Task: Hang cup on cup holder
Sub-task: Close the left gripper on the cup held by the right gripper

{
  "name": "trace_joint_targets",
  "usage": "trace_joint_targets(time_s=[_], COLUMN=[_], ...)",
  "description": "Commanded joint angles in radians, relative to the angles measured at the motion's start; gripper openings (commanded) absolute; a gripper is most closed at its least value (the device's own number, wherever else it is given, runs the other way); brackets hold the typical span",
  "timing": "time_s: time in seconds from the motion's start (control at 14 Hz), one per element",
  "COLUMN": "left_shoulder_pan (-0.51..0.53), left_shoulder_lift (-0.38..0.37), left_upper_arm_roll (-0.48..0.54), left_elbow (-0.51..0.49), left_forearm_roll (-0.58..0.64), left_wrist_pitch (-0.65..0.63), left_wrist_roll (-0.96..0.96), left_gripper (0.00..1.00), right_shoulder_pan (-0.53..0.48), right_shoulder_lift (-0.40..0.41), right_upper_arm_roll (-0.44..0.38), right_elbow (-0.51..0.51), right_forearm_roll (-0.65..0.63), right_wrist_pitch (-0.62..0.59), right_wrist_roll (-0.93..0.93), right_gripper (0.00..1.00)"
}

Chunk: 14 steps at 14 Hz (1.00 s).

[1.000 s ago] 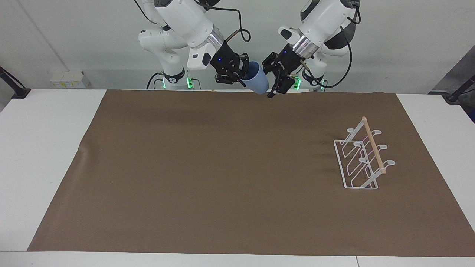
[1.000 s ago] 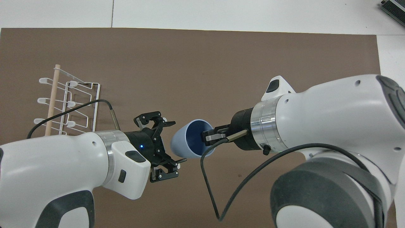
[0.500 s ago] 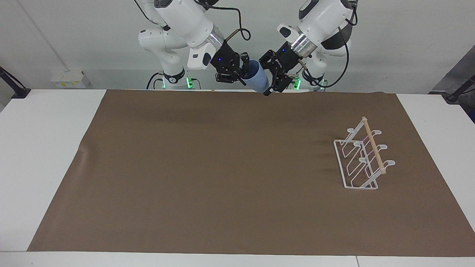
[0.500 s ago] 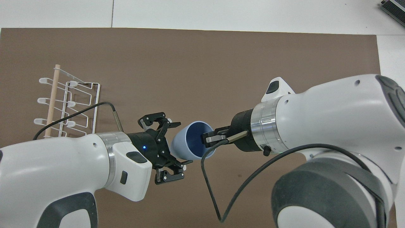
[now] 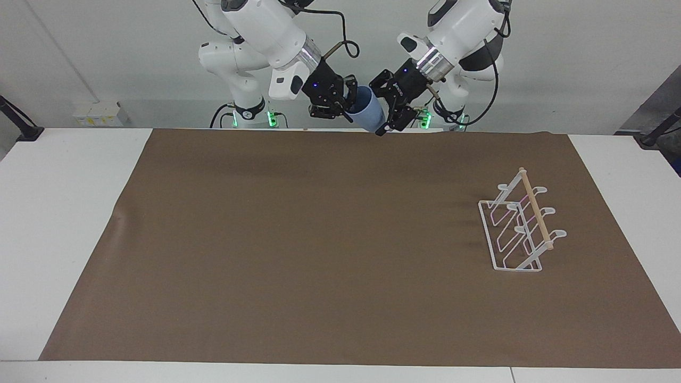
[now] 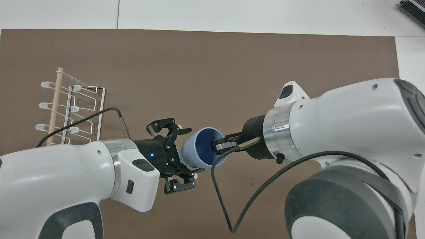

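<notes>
At top centre of the facing view, the right pincer [image 5: 346,106] clamps the cup's [image 5: 368,114] rim; the left pincer [image 5: 387,113] gapes wide around its base.

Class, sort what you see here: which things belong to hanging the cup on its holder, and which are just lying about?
Belong to the job:
- cup, held up by the right gripper at its rim
- left gripper, open around the cup's base
- cup holder, toward the left arm's end

Just lying about:
- brown mat
- white table
</notes>
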Motion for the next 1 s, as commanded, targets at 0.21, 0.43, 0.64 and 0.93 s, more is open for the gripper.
trace_joint_targets(time_s=[0.21,0.43,0.64,0.93], left_shoulder_pan=[-0.013,-0.013,-0.009,-0.001], left_shoulder_lift=[-0.005,-0.005,-0.005,-0.005], left_upper_arm_roll=[0.008,0.009,0.009,0.012], left_elbow=[0.008,0.013,0.014,0.025], left_forearm_roll=[-0.027,-0.030,-0.030,-0.030], left_wrist_pitch=[0.020,0.012,-0.011,-0.051], left_wrist_roll=[0.074,0.044,0.041,0.036], left_gripper=[0.00,0.00,0.00,0.00], right_shoulder_pan=[-0.007,-0.007,-0.007,-0.009], right_shoulder_lift=[-0.021,-0.021,-0.021,-0.021], right_upper_arm_roll=[0.002,0.002,0.002,0.002], right_elbow=[-0.017,-0.016,-0.016,-0.016], right_forearm_roll=[0.031,0.031,0.030,0.028], right_wrist_pitch=[-0.018,-0.016,-0.016,-0.016], right_wrist_roll=[0.013,0.013,0.002,0.007], right_gripper=[0.00,0.00,0.03,1.00])
